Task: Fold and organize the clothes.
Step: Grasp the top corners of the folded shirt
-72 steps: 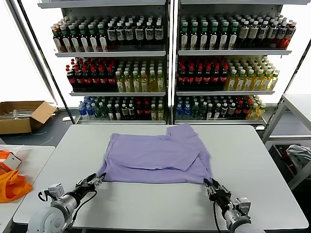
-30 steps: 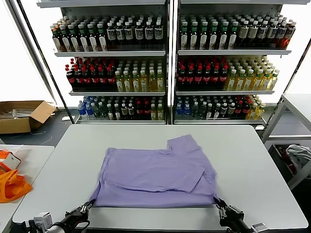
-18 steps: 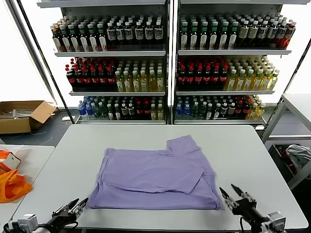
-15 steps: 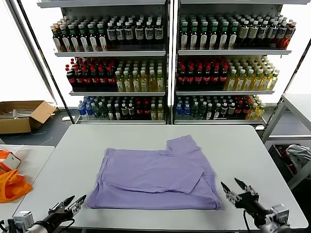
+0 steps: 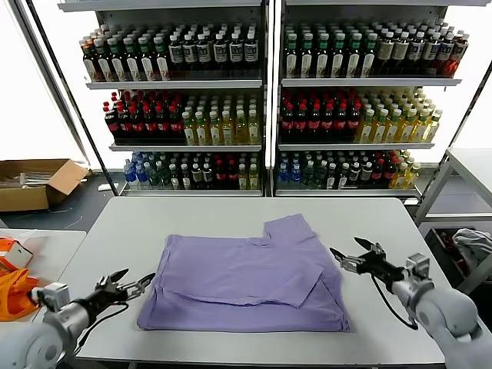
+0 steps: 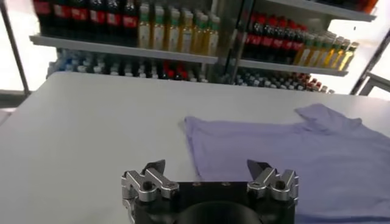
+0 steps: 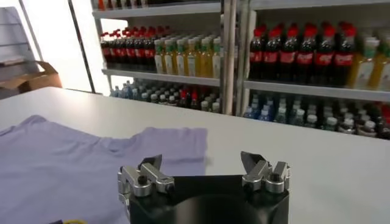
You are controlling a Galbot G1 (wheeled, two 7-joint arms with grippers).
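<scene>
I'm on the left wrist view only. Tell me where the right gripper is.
Observer: The right gripper hovers open beside the T-shirt's right edge, holding nothing.
Operator: Give me my own gripper's position from above.
Observer: The left gripper sits open just off the shirt's left edge, not touching it.
Operator: Report what's left of the table.
Observer: Bright orange fabric lies on a side table.

Two tall shelving units [image 5: 265, 100], packed with rows of bottled drinks [image 5: 323, 115], stood behind a white table [image 5: 231, 211]. Bright daylight came through the windows [image 5: 38, 108] behind. An open cardboard box [image 5: 34, 183] sat on the dark floor [image 5: 77, 207].
</scene>
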